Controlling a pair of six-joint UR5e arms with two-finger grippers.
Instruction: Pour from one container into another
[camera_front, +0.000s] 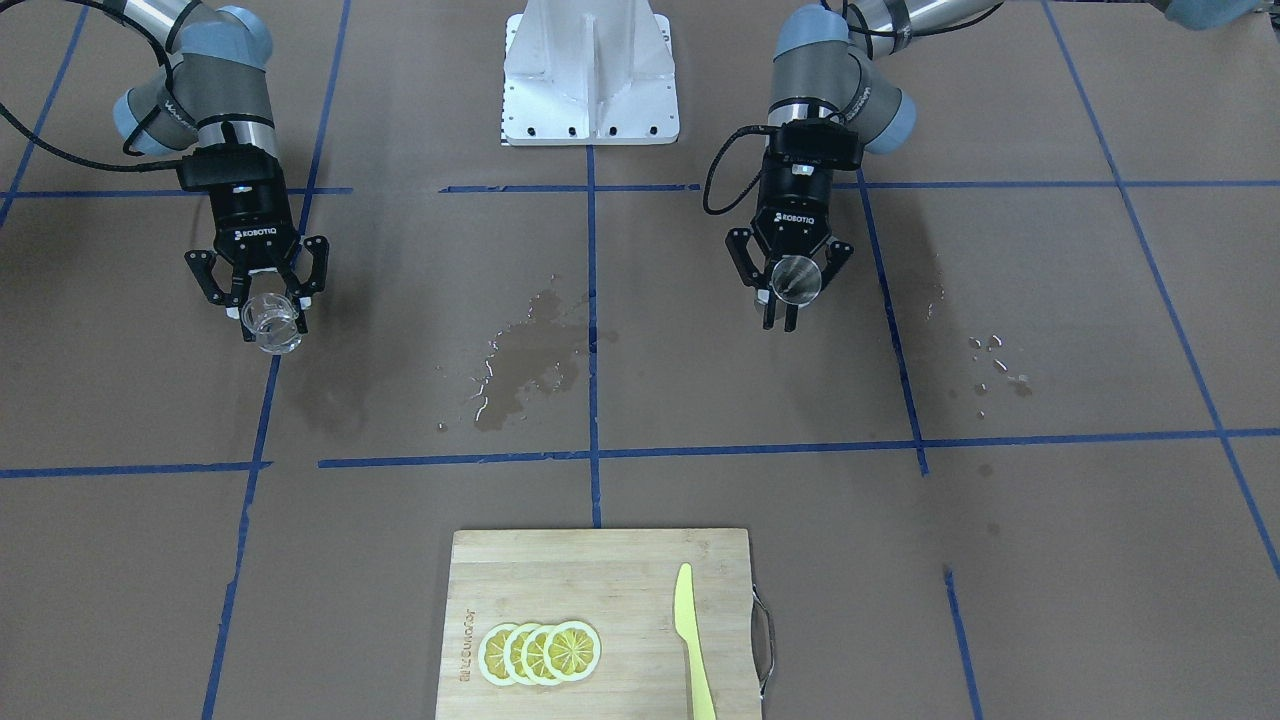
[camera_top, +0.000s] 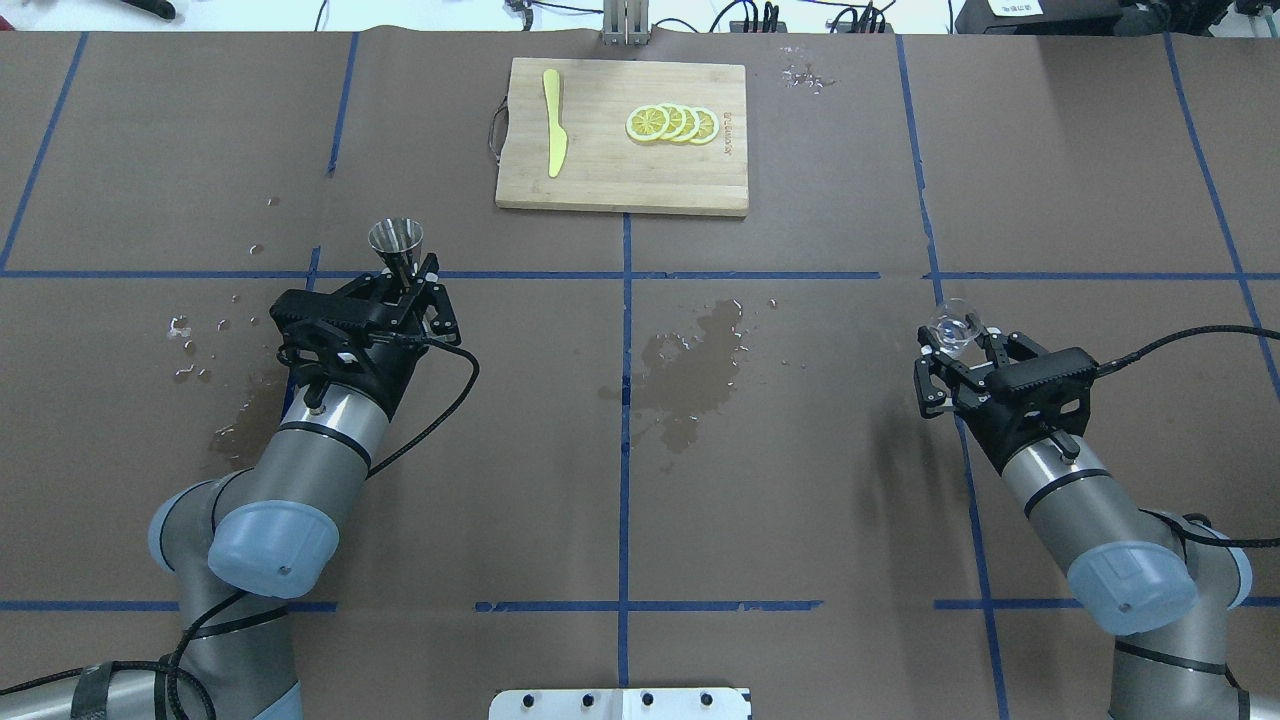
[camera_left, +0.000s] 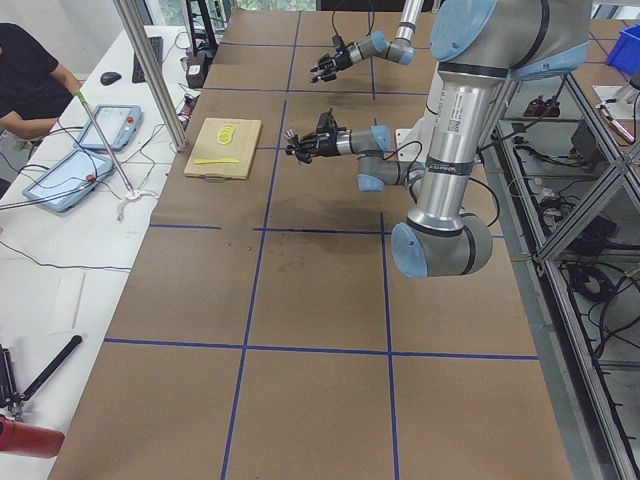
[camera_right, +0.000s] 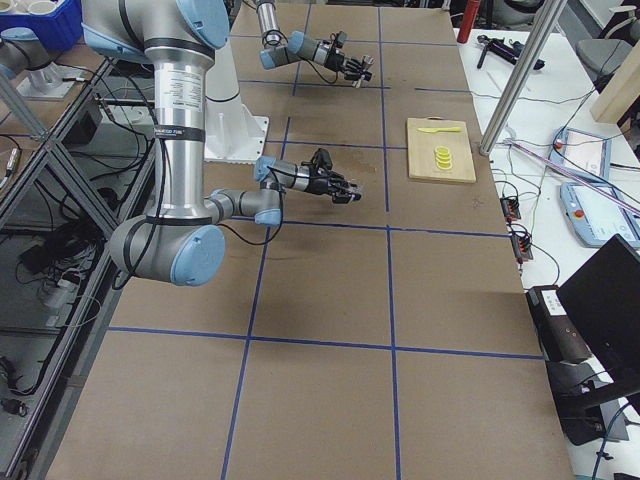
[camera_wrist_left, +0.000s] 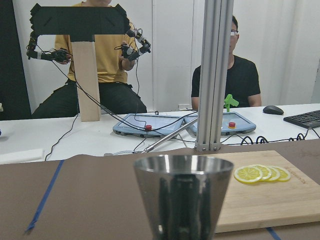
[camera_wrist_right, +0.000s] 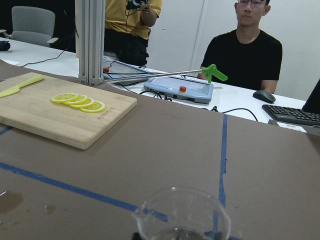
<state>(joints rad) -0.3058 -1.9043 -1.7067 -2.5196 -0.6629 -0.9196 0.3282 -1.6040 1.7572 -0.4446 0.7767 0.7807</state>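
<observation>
My left gripper (camera_top: 403, 283) is shut on the grey steel jigger (camera_top: 396, 243), held upright above the table with its wide cone up; the same left gripper (camera_front: 790, 290) and jigger (camera_front: 796, 277) show in the front view. The jigger's rim (camera_wrist_left: 182, 172) fills the bottom of the left wrist view. My right gripper (camera_top: 962, 345) is shut on the small clear glass cup (camera_top: 952, 326), also lifted, far off to the other side; in the front view the cup (camera_front: 271, 323) sits between the right gripper's (camera_front: 268, 305) fingers. Its lip (camera_wrist_right: 182, 212) shows in the right wrist view.
A bamboo cutting board (camera_top: 622, 137) at the far middle carries lemon slices (camera_top: 672, 124) and a yellow knife (camera_top: 554, 136). A wet stain (camera_top: 695, 372) darkens the paper at the centre, and droplets (camera_top: 190, 345) lie near the left arm. The white robot base (camera_front: 591, 72) is between the arms.
</observation>
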